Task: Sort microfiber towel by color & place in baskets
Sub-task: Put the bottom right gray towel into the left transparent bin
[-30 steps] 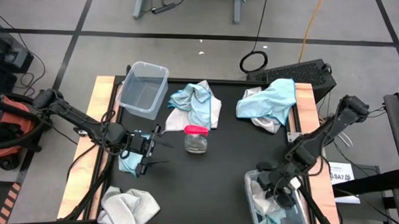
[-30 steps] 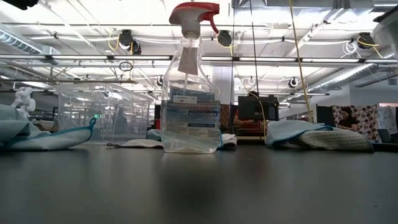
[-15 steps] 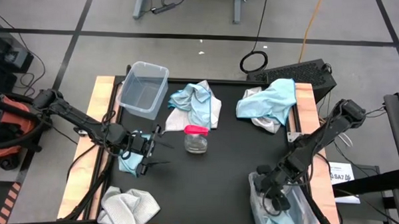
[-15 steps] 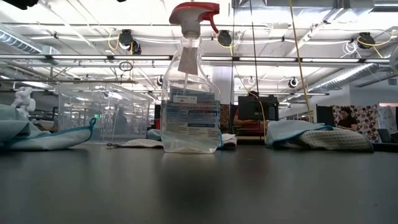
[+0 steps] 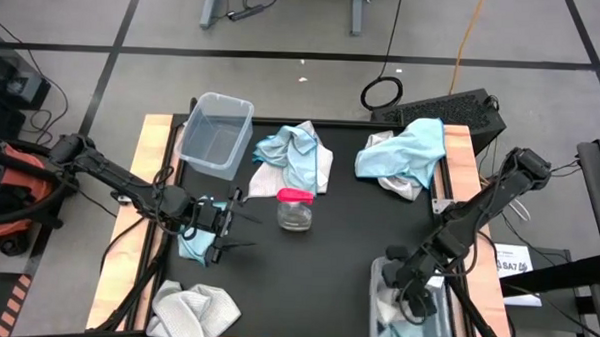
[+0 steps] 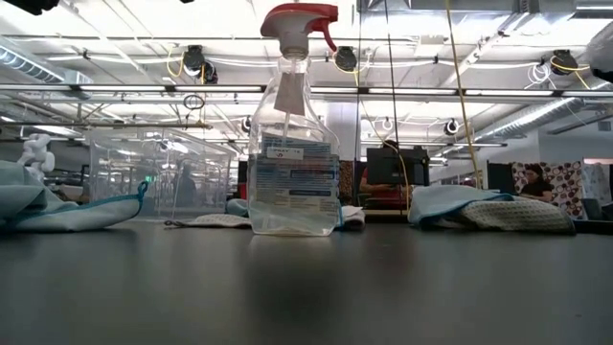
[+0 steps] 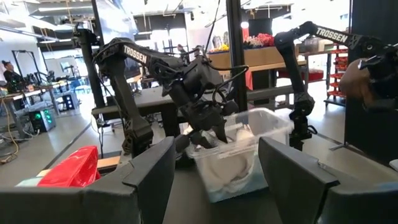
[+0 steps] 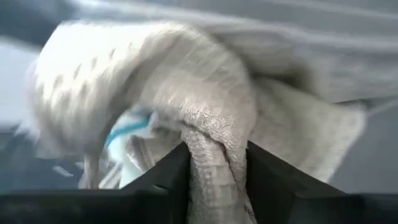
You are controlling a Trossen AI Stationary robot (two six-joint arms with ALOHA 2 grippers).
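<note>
Grey-white towel (image 8: 211, 124) lies between the fingers of my right gripper (image 5: 414, 298), and both are down inside the near-right basket (image 5: 453, 319), the clear bin at the table's right front corner. In the right wrist view a fold of the cloth runs straight up between my two dark fingers, which stand close on both sides of it, touching it; the jaws look partly apart, so I cannot tell if I grip the fold or have let it go. The towel lies directly ahead of this gripper, its bulk spread over the basket floor, so the coming move, I judge, turns on closing on the fold again, down in the bin.

My left gripper (image 5: 221, 229) waits with fingers apart at the left side of the table, just beside a blue towel (image 5: 190, 247). The far-left basket (image 5: 217, 134) stands well apart.
</note>
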